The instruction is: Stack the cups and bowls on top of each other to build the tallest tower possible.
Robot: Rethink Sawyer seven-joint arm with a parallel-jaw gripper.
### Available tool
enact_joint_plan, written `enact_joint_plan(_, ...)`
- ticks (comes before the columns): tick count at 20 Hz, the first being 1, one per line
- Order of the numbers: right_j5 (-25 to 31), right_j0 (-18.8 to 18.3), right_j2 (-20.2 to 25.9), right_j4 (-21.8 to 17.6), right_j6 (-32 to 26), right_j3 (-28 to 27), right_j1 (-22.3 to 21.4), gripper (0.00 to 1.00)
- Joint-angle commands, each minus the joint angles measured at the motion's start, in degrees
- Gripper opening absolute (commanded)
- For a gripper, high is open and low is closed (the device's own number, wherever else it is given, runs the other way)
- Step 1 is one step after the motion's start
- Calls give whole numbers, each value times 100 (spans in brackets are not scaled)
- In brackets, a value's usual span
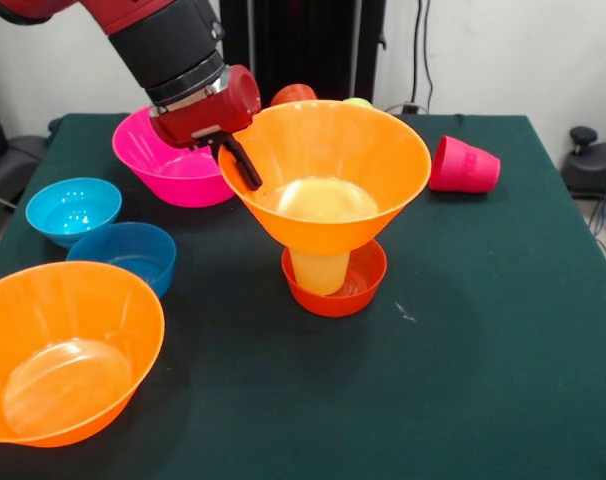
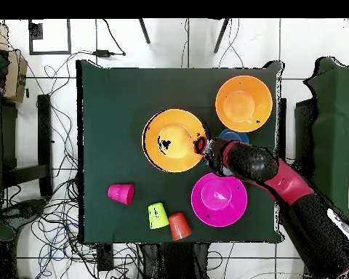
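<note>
A large orange bowl (image 1: pixel 333 150) sits upright on a ribbed pale yellow cup (image 1: pixel 320 270), which stands upright in a small red-orange bowl (image 1: pixel 363 285) mid-table. My gripper (image 1: pixel 245 165) is at this bowl's left rim, shut on the rim with one black finger (image 1: pixel 241 160) against the outer wall. From overhead the bowl (image 2: pixel 174 139) hides the cup and small bowl, and the gripper (image 2: pixel 201 145) is at its right rim. A red-pink cup (image 1: pixel 464 165) lies on its side at the right. An orange cup (image 1: pixel 293 94) and a lime green cup (image 1: pixel 358 101) show behind the tower.
A magenta bowl (image 1: pixel 173 170) stands just left of the gripper. A light blue bowl (image 1: pixel 73 208) and a darker blue bowl (image 1: pixel 123 255) sit at the left. A second large orange bowl (image 1: pixel 68 350) is at the front left corner. The green table (image 1: pixel 483 350) fills the view.
</note>
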Motion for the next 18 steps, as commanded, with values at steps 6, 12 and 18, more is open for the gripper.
enact_joint_plan(6, -238, 135, 132, -346, 39, 26, 274, 0)
enact_joint_plan(12, -249, 131, 121, -375, 22, 37, 271, 0)
enact_joint_plan(18, -238, 113, 132, -386, -9, 37, 275, 0)
